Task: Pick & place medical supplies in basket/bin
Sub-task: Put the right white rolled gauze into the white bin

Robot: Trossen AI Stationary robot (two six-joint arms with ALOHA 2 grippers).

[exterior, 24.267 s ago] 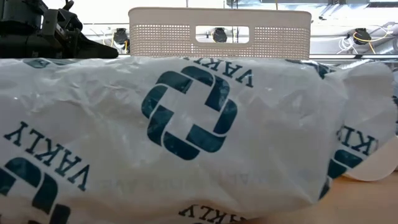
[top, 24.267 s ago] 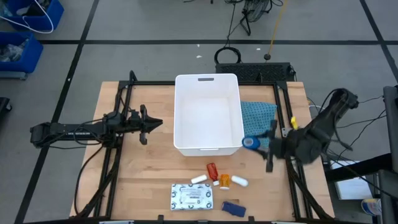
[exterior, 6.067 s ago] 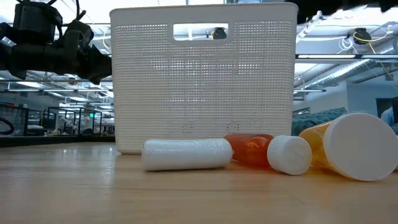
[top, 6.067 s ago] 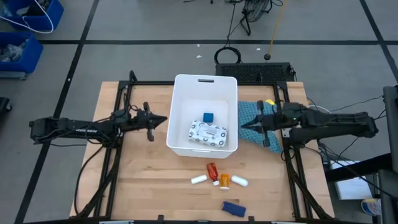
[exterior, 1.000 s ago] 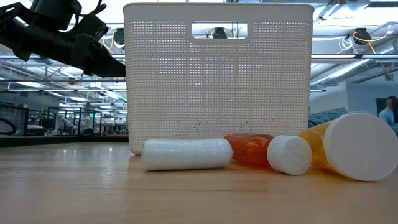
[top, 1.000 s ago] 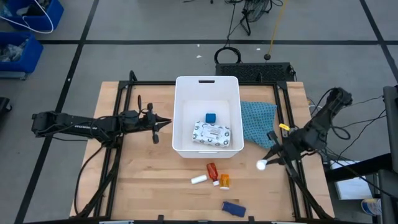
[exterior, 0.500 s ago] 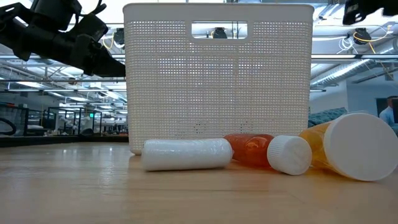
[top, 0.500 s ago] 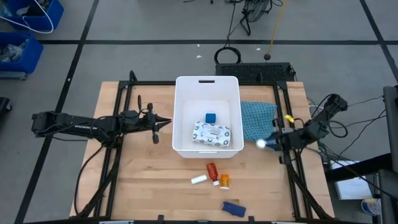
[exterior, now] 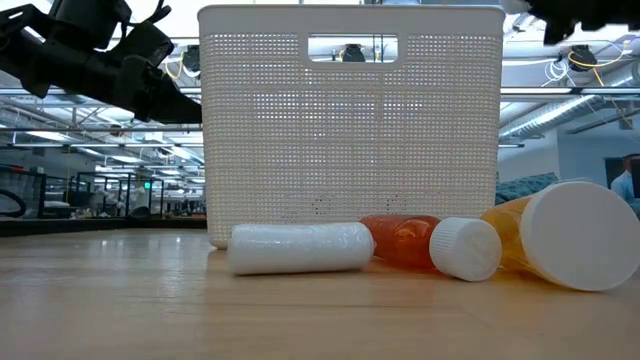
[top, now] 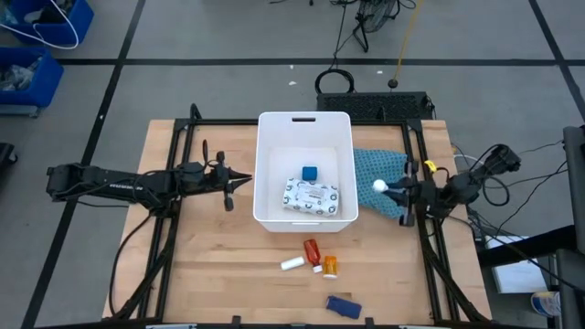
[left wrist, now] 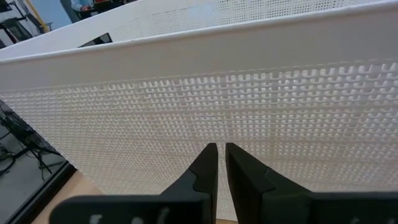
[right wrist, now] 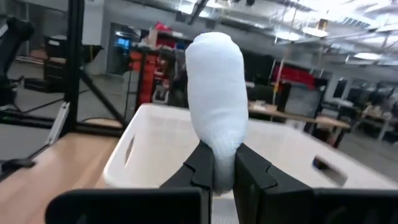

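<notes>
The white tub (top: 274,155) stands mid-table with the blue cube (top: 310,171) and the patterned packet (top: 309,195) lying on its floor. My right gripper (top: 391,190) hovers over the teal cloth (top: 377,167), just right of the tub, shut on a white tube (right wrist: 214,99). My left gripper (top: 243,180) is shut and waits just short of the tub's left wall (left wrist: 261,93). Near the table's front lie another white tube (top: 292,263), a red bottle (top: 313,249), an orange bottle (top: 329,266) and the dark blue flat piece (top: 339,304). My right gripper pinches the white tube by its lower end (right wrist: 219,152) between the two fingers (right wrist: 252,171). The fingers come level from the table's right. The tube is lifted clear and stands roughly upright above the fingertips, showing as a round white spot (top: 379,185) from above.
The low view shows the lying white tube (exterior: 300,248), red bottle (exterior: 400,240) and white-capped orange bottle (exterior: 560,235) in front of the tub's perforated wall (exterior: 350,120). Black frame rails (top: 416,155) run along both table sides. Bare wood lies left of the lying items.
My right gripper has carried the white tube from the table's near right part toward the far edge and up, to a spot over the teal cloth beside the tub, turning its fingers toward the table's left. It has closed on the tube.
</notes>
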